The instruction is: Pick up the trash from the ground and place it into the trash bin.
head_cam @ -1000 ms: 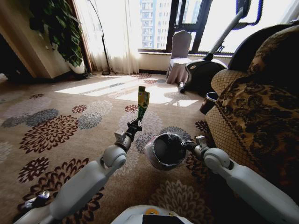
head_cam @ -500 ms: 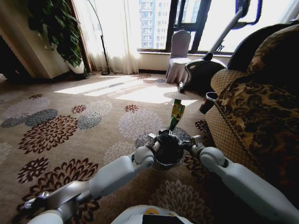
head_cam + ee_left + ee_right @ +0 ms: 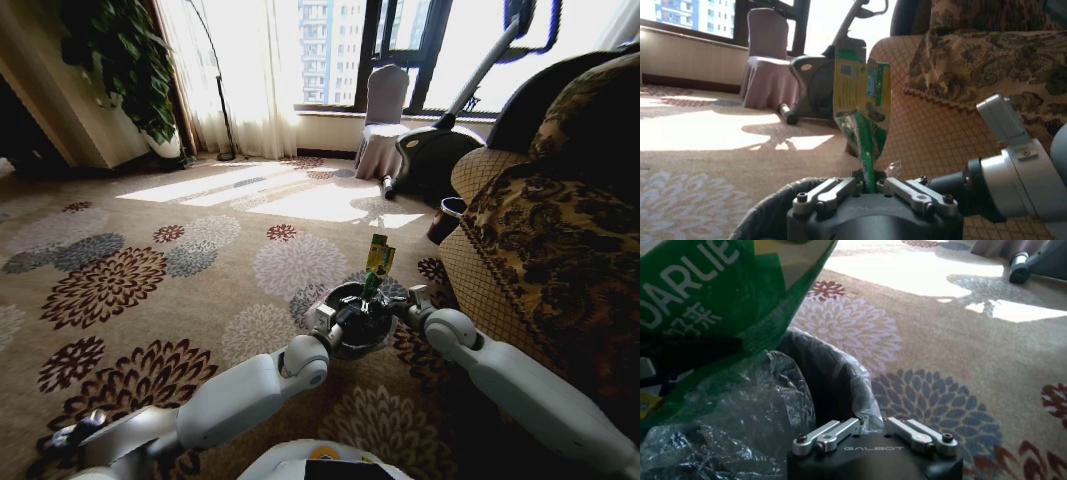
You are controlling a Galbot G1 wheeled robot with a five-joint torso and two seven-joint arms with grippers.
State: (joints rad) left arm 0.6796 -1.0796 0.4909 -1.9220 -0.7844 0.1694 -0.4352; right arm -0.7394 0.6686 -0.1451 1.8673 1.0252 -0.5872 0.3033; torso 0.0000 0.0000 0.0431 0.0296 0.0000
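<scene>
1. One flowered carpet (image 3: 150,260) covers the floor ahead of me, and one patterned sofa (image 3: 560,250) stands along its right edge.
2. One trash bin (image 3: 345,300) is up off the carpet between my two arms, close to the sofa's front. It is dark, round and lined with a crinkled translucent bag (image 3: 740,425); I cannot make out anything lying inside it.
3. My right gripper (image 3: 873,432) is clenched on the bin's rim, pinching the edge of the liner between its fingers, and holds the bin on the sofa side.
4. My left gripper (image 3: 870,187) is above the bin's opening, fingers pinched on the lower end of the one green wrapper (image 3: 861,100).
5. That single green wrapper stands upright out of my left gripper, its top reaching above the bin's rim. The right wrist view shows white lettering on it, right beside the liner.
</scene>
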